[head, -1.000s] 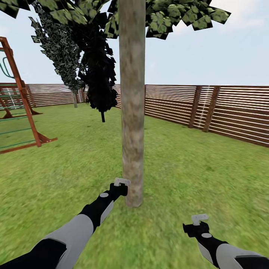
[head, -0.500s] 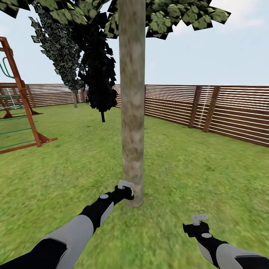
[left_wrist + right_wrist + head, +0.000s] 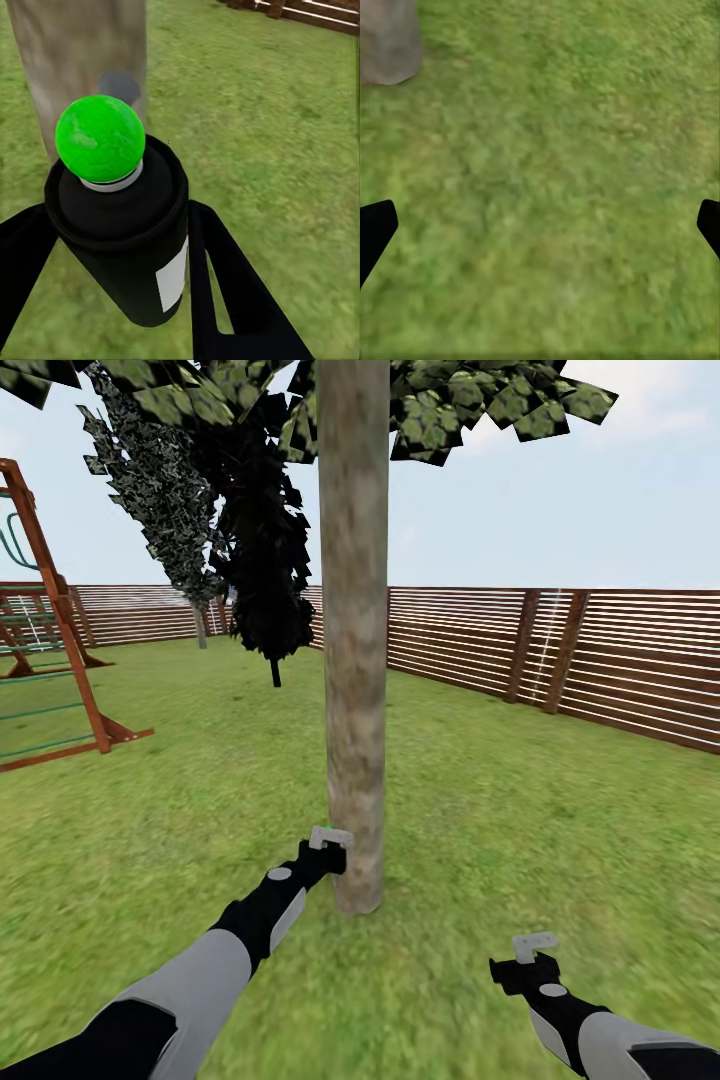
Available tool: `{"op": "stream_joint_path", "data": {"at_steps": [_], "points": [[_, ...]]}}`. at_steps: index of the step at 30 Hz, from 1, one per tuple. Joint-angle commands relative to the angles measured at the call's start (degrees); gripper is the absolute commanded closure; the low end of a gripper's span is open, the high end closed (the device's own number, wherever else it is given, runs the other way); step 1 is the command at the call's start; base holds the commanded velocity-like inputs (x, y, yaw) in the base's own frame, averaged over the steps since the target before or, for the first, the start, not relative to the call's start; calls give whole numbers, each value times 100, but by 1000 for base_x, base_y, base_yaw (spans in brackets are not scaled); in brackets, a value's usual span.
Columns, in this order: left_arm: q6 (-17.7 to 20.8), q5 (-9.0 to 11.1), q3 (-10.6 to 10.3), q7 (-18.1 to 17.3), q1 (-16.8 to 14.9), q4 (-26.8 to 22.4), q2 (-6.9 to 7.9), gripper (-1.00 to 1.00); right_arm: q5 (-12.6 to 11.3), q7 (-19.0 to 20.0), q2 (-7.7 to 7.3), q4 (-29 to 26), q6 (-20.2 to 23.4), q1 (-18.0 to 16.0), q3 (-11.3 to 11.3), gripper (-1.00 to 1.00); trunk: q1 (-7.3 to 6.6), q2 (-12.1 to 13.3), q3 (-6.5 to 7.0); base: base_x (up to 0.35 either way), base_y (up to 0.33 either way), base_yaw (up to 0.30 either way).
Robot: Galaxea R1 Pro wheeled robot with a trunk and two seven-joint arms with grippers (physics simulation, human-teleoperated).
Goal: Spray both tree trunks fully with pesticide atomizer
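The pesticide atomizer, a black bottle with a white label and a top that shows bright green, stands upright between the fingers of my left gripper, which is shut on it. That gripper hovers low beside the base of a thick grey-brown tree trunk, just to its left, with the bottle's top facing the bark. A dark grey patch marks the trunk behind the top. My right gripper hangs open over the grass to the trunk's right, holding nothing.
A brown slat fence runs along the back and right. A wooden playset stands at the left. Two dark narrow trees rise behind the trunk. Open lawn spreads around the trunk on both sides.
My left gripper with the atomizer dipped right toward the trunk's base, then rose and drew back a little to the left. The right arm and the camera have not moved.
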Motion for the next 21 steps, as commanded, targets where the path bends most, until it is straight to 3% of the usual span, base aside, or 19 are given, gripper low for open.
{"op": "stream_joint_path", "data": {"at_steps": [1,14,21], "points": [[-8,-8,0,22,0,-36,0,100,0,0,0,0,0,0,0,-100,0,0,0,0,0,0],[-45,-17,46,16,0,-10,0,100,3,-4,-12,0,0,8,0,-100,0,0,0,97,0,0],[-51,-19,38,12,0,54,0,100,6,-26,-194,-8,-17,638,8,-100,0,0,0,37,0,0]]}}
